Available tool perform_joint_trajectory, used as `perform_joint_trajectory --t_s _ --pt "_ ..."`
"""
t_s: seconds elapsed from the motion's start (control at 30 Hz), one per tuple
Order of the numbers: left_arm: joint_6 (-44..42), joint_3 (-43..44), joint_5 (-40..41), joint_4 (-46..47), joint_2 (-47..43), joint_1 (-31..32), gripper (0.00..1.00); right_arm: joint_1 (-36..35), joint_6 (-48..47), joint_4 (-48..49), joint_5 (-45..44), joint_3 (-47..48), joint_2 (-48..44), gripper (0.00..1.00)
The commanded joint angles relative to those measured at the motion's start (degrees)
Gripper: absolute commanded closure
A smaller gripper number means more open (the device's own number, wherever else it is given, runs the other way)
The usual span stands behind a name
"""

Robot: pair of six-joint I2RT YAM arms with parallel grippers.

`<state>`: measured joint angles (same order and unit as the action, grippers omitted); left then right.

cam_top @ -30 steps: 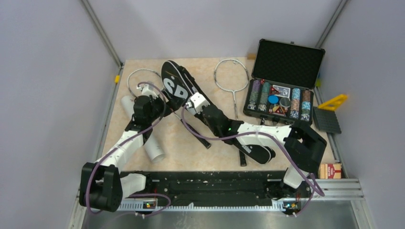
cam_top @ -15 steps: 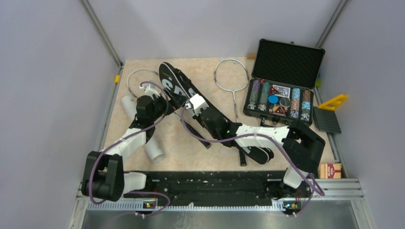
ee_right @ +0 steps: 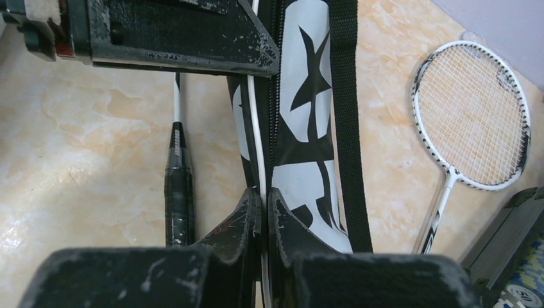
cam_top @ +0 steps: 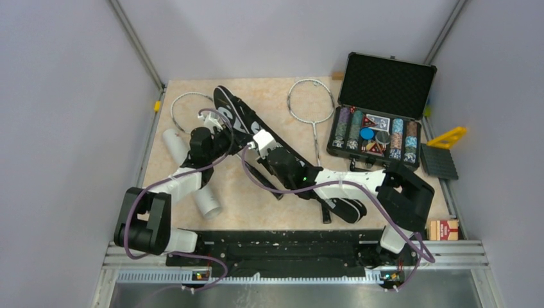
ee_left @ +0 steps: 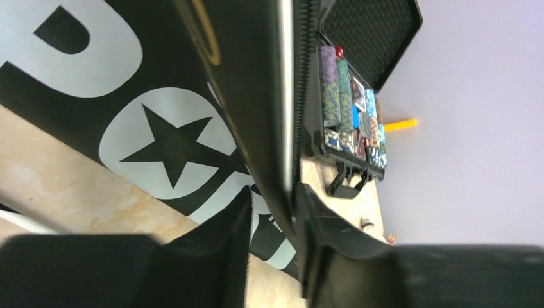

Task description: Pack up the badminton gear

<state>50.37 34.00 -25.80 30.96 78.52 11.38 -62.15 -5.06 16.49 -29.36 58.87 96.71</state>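
Note:
The long black bag (cam_top: 232, 109) with white lettering lies slantwise across the table, its near flap lifted on edge. My left gripper (cam_top: 224, 125) has its fingers on either side of that flap's edge (ee_left: 282, 128), closing on it (ee_left: 272, 192). Just to its right, my right gripper (cam_top: 251, 142) is shut on the bag's white-piped rim (ee_right: 263, 205). One racket's head (cam_top: 186, 102) shows at the far left; its black handle (ee_right: 176, 186) lies beside the bag. The other racket (cam_top: 311, 102) lies apart, also visible in the right wrist view (ee_right: 471, 115). The white tube (cam_top: 208, 202) lies under my left arm. No shuttlecocks show.
An open black case of poker chips (cam_top: 378, 122) stands at the right, also in the left wrist view (ee_left: 349, 109). A yellow piece (cam_top: 449, 136), a black ribbed block (cam_top: 439, 162) and a small box (cam_top: 442, 228) lie beyond the table's right edge. Grey walls close in on both sides.
My left gripper has moved right onto the bag's flap and is closing on it. The flap has tipped up on edge, hiding some lettering. My right gripper, still shut, shifted slightly left.

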Motion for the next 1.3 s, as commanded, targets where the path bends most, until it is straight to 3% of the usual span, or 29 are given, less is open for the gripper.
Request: perform_joint_trajectory --t_s 0.0,0.03,0.07,0.13,0.27,0.53,0.87,1.27 --pt "-1.8 2.0 -0.4 1.8 2.1 -0.1 0.79 -0.8 2.4 1.3 4.0 -0.3 -1.3 1.0" --pt "-2.1 2.1 -0.9 1.9 2.3 -0.1 0.96 -0.9 2.5 1.2 5.0 -0.5 -1.7 1.0" --pt "-2.5 2.2 -1.1 1.9 2.3 -0.1 1.0 -0.8 2.5 0.9 5.9 -0.8 -2.2 0.99" --pt "-3.6 2.1 -1.0 1.3 1.7 -0.1 1.0 -0.8 2.5 -0.2 7.0 -1.1 -3.1 0.93" --pt "-7.6 1.3 -0.3 -2.7 -1.4 -0.1 1.0 -0.8 3.0 -4.2 6.0 -1.2 -6.4 0.53" --pt "-15.8 -0.1 -0.8 -11.3 -9.5 -0.1 1.0 -0.7 0.1 -9.2 8.8 -4.7 -15.4 0.24" --pt "-18.3 -0.6 -2.4 -13.7 -12.6 -0.1 1.0 -0.5 -3.5 -24.6 9.1 -2.4 -16.3 0.24" --pt "-19.4 0.1 -2.4 -15.4 -12.7 -0.1 1.0 -0.6 -4.8 -27.7 2.0 -4.3 -19.5 0.24"
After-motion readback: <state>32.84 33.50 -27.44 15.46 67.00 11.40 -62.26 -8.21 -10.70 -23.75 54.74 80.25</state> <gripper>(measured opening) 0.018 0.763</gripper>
